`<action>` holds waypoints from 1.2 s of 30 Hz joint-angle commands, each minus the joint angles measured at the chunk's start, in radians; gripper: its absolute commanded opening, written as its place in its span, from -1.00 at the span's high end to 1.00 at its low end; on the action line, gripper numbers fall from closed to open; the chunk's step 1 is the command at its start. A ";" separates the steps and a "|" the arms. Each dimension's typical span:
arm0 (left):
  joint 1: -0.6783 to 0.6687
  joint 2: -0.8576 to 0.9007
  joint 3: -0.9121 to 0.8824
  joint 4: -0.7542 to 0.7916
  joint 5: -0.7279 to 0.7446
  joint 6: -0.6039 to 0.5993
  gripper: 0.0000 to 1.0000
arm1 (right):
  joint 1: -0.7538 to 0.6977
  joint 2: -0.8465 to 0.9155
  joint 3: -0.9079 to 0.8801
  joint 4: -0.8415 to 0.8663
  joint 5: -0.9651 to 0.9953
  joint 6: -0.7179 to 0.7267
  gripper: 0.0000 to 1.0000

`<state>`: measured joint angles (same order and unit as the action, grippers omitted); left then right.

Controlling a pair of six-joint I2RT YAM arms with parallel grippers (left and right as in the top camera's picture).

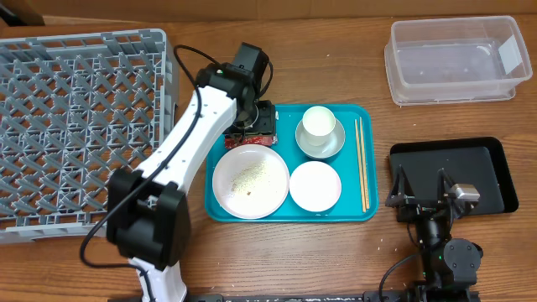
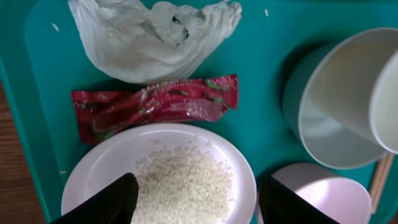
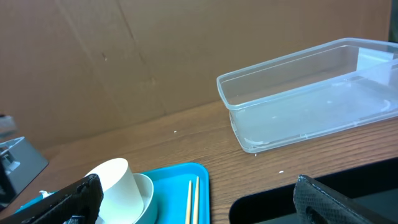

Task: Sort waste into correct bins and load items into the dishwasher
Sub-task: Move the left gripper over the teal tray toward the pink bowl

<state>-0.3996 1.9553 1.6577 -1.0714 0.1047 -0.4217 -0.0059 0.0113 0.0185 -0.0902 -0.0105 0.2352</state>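
Left gripper (image 2: 199,194) parted (empty), right gripper (image 3: 196,190) wide

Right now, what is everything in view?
dish rack: 1, grey, left
teal tray: 1, teal, centre
plate: 1, white, on teal tray
rice grains: many, white, on plate
bowls: 2, pale, on teal tray
cup: 1, white, in back bowl
chopsticks: 2, wood, tray's right
napkin: 1, white, tray's back
wrapper: 1, red, beside plate
clear tub: 1, clear, back right
black tray: 1, black, right
left gripper: 1, black, open over plate
right gripper: 1, black, open over black tray
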 commanded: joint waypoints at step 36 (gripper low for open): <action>-0.140 0.090 0.013 0.134 -0.329 -0.251 -0.16 | -0.003 -0.008 -0.010 0.005 0.010 -0.004 -1.00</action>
<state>-0.5373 2.0071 1.6577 -0.9318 -0.1406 -0.5884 -0.0059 0.0109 0.0185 -0.0906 -0.0105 0.2348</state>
